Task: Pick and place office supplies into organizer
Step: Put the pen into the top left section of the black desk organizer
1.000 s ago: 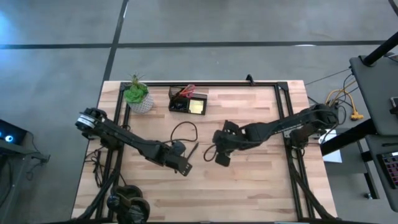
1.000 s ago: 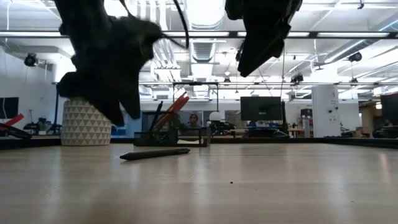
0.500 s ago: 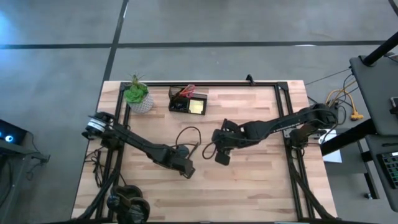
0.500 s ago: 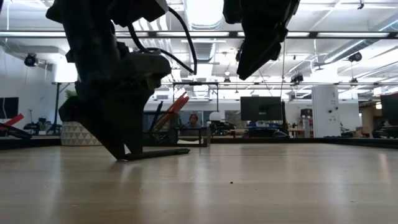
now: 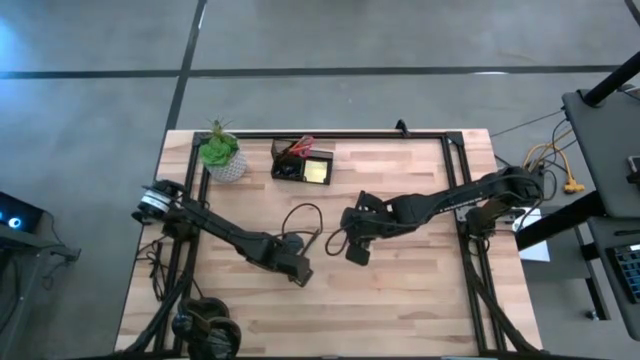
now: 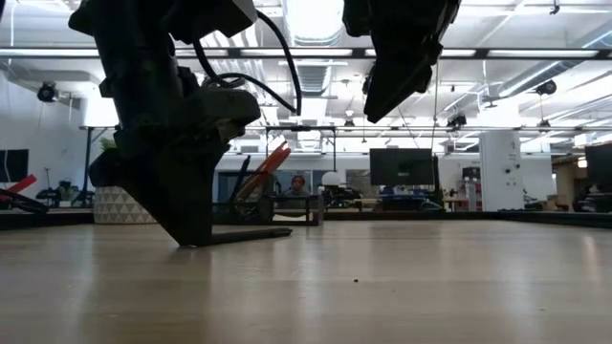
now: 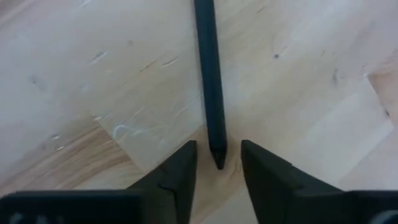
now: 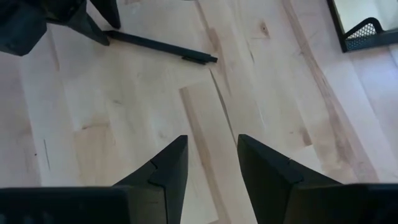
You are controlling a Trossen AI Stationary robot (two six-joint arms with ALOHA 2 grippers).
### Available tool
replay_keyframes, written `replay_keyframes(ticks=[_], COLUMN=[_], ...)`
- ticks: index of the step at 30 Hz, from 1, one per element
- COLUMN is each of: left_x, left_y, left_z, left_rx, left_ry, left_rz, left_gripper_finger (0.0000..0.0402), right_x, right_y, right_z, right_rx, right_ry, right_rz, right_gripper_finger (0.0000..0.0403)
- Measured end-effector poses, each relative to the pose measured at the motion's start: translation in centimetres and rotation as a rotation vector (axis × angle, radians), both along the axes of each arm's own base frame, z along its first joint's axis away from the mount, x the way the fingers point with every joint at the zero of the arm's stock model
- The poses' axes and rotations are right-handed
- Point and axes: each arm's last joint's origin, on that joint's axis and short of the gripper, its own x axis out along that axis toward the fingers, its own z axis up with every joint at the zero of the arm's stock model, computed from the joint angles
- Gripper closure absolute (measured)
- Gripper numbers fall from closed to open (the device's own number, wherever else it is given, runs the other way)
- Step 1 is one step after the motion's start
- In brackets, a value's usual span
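Note:
A black pen lies flat on the wooden table near its middle, also seen in the high view and the low view. My left gripper is partly open, closing, and down at the tabletop. Its fingers stand on either side of the pen's pointed near end without touching it. My right gripper is open and hovers above the table, to the right of the pen. The black organizer stands at the far edge with red-handled scissors and a yellow sticky-note pad in it.
A potted green plant in a white pot stands left of the organizer at the far edge. A black cable loop from the left arm hangs over the table's middle. Bare wood lies toward the near edge and the right side.
My left gripper has come down from above the table to the tabletop and stands around the pen's near end, starting to close. The pen has kept its place.

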Motion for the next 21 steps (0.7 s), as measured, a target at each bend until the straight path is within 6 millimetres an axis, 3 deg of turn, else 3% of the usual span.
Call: replay_keyframes(ticks=[8, 21], left_x=[-0.12, -0.13], left_y=[0.11, 0.3], left_z=[-0.18, -0.24], left_rx=[0.045, 0.085], left_ry=[0.013, 0.011], left_rz=[-0.042, -0.029], left_gripper_finger=[0.0357, 0.0377], right_x=[0.01, 0.11], right_y=[0.0, -0.13], right_z=[0.0, 0.05], right_rx=[-0.001, -0.028], right_ry=[0.0, -0.006], right_rz=[0.002, 0.028], right_gripper_finger=[0.0268, 0.0268])
